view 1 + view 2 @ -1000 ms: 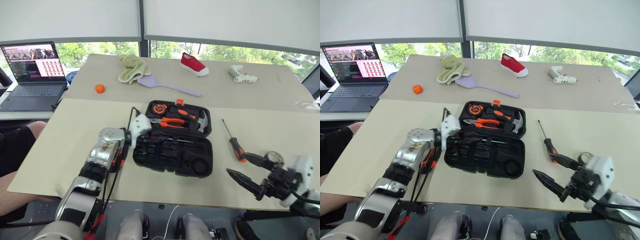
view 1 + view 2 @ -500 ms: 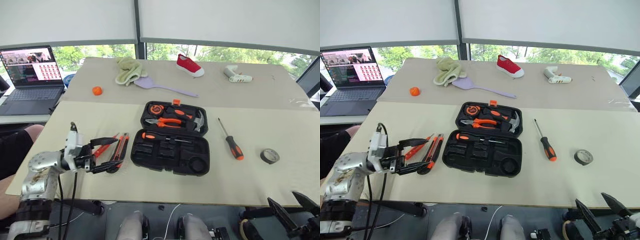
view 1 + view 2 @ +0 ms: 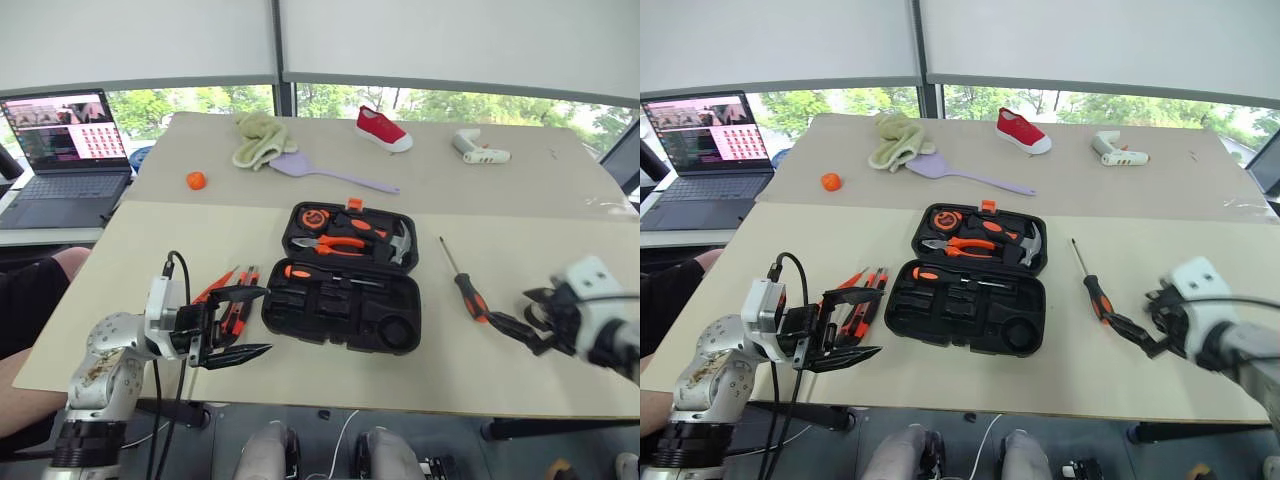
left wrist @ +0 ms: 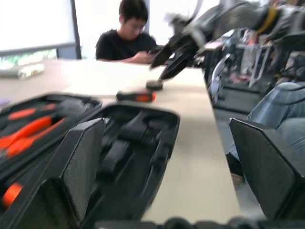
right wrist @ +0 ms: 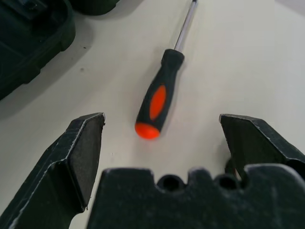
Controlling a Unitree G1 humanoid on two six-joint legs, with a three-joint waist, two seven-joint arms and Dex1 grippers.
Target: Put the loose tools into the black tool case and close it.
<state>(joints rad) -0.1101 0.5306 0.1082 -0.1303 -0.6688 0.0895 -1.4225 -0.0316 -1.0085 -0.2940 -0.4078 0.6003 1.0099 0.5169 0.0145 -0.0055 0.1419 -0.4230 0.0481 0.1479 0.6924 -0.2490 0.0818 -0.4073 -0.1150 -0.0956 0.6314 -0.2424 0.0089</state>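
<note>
Tool case [image 3: 345,290], 1 screwdriver [image 3: 466,288] outside

We see bare table [image 3: 330,375] along the near edge; the open tool case [image 3: 345,290] blocks the middle between our claws.

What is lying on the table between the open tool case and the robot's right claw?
One orange-and-black screwdriver, lying loose on the table between the black tool case and the open right gripper; the head views show it.

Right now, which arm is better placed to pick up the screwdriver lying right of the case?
The right. Its open right gripper sits just to the right of the screwdriver handle; the left gripper is across the case.
</note>
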